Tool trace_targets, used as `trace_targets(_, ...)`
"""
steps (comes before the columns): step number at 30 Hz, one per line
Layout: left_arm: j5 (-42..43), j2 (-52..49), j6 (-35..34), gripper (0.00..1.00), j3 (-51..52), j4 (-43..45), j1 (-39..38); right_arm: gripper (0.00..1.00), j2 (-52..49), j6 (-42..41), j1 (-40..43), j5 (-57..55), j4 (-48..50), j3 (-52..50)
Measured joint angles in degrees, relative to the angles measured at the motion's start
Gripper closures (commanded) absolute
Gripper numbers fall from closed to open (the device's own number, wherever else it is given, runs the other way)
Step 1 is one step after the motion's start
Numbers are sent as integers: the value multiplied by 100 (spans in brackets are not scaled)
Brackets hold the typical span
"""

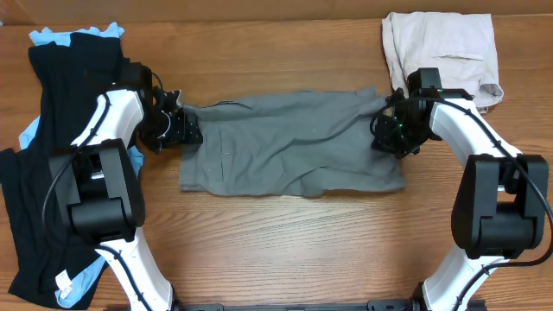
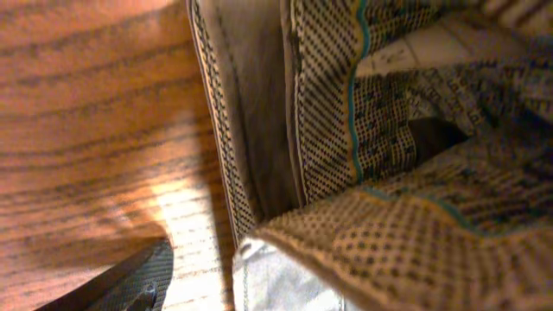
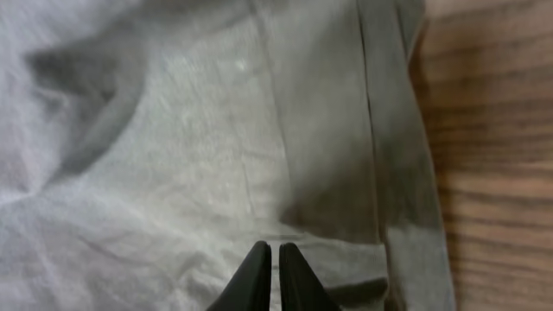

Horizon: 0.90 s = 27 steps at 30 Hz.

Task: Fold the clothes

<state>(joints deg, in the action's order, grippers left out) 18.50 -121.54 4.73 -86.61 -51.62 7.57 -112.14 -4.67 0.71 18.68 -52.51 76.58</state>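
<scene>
The grey shorts (image 1: 294, 142) are matt woven cloth, softly creased. Their waistband lining (image 2: 346, 147) is paler, finely dotted cloth with teal piping. The bench (image 1: 285, 250) is smooth grained wood with a slight sheen. The beige shorts (image 1: 441, 43) at its far right corner are matt cloth. The right claw (image 3: 274, 250) looks matt black.

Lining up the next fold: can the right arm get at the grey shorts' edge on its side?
Likely yes: the right fingers, shut, sit directly over the grey shorts beside that edge, with nothing covering it.
</scene>
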Motion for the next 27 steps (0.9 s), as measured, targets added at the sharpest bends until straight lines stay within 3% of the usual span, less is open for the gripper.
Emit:
trace_targets(7, 216, -149, 2, 29, -138, 55, -138, 91, 0, -2, 0, 0, -94, 0)
trace_targets(10, 376, -256, 15, 41, -240, 61, -341, 91, 0, 0, 0, 0, -107, 0)
trace_targets(13, 468, -341, 26, 61, -286, 144, -546, 91, 0, -2, 0, 0, -107, 0)
trace_targets(16, 579, -452, -55, 96, -326, 337, -807, 91, 0, -2, 0, 0, -157, 0)
trace_targets(23, 562, -520, -459, 96, -400, 348, -970, 92, 0, -2, 0, 2, -260, 0)
trace_targets(27, 544, -590, -501, 96, -614, -216, -852, 93, 0, -2, 0, 44, -258, 0)
